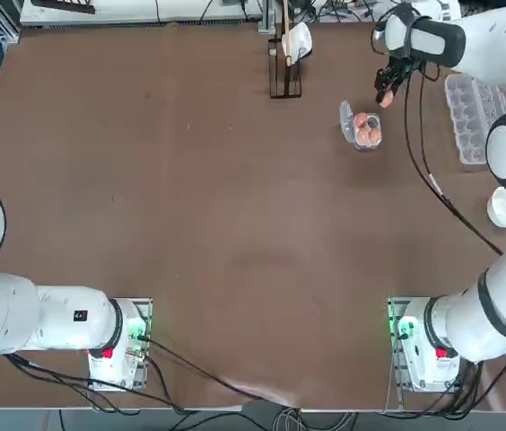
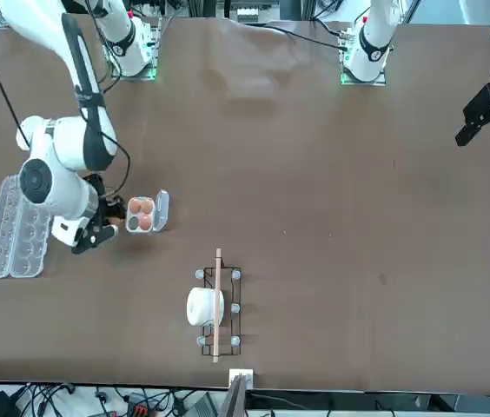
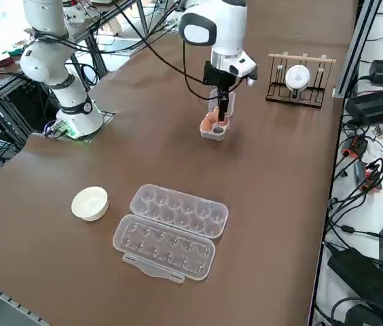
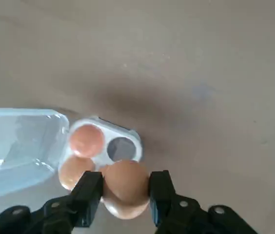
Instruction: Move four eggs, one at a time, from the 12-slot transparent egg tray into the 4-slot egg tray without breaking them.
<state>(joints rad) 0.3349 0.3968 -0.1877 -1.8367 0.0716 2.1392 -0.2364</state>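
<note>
- The right gripper [image 4: 126,191] hung just above the small egg tray [image 4: 127,134] at the far right part of the table [image 1: 190,224], its fingers [image 4: 89,192] clamped on an orange-brown egg [image 4: 125,187].
- In the wrist view the held egg sat between the two black pads, clear of the tray below it.
- The small tray [image 1: 366,130] held three eggs [image 4: 85,140]; one cup showed bare.
- Its clear lid flap [image 4: 18,146] lay folded open beside the cups, on the side away from the long carton.
- The long clear egg carton [image 3: 171,231] lay open at the right edge of the table, lid flat beside the cups; no eggs showed in the cups visible from the side view.
- From overhead the carton [image 1: 470,117] was partly covered by the right arm and stood well apart from the small tray.
- A white round bowl-like dish [image 3: 89,202] sat on the table nearer the robot than the carton, close to it but not touching.
- A small wire rack [image 2: 217,306] with a wooden stick and a white cup on it stood at the far edge, left of the small tray.
</note>
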